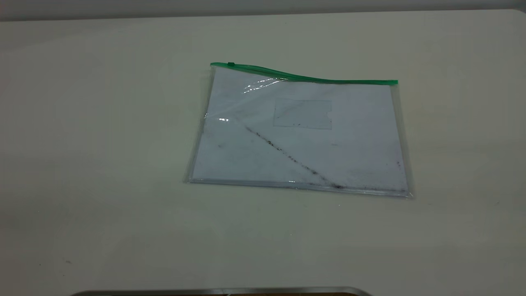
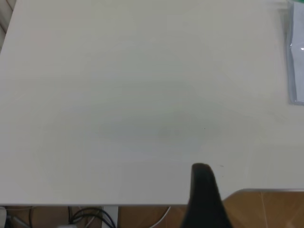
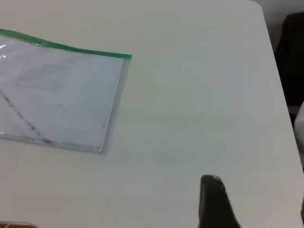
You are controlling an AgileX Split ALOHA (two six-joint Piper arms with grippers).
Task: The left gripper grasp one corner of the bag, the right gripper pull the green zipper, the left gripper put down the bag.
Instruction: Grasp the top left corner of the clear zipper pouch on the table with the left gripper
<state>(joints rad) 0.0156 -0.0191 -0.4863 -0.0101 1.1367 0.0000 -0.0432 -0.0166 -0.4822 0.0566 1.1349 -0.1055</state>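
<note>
The bag (image 1: pixel 300 135) lies flat on the white table, right of centre, with a white sheet inside, a small pocket (image 1: pixel 303 114) and a dark diagonal smudge (image 1: pixel 287 156). The green zipper (image 1: pixel 304 77) runs along its far edge and bulges up near the slider tab (image 1: pixel 231 64) at the left end. Neither gripper shows in the exterior view. Only a black part of my left gripper (image 2: pixel 202 190) shows, near the table's front edge and far from the bag (image 2: pixel 297 57). Only a black part of my right gripper (image 3: pixel 211 199) shows over bare table, well away from the bag (image 3: pixel 61 99) and zipper (image 3: pixel 71 47).
The white table (image 1: pixel 102 164) has a metal-rimmed front edge (image 1: pixel 222 291). Cables (image 2: pixel 90 216) and a wooden floor (image 2: pixel 266 209) show below that edge. A dark object (image 3: pixel 292 57) stands beyond the table's side edge.
</note>
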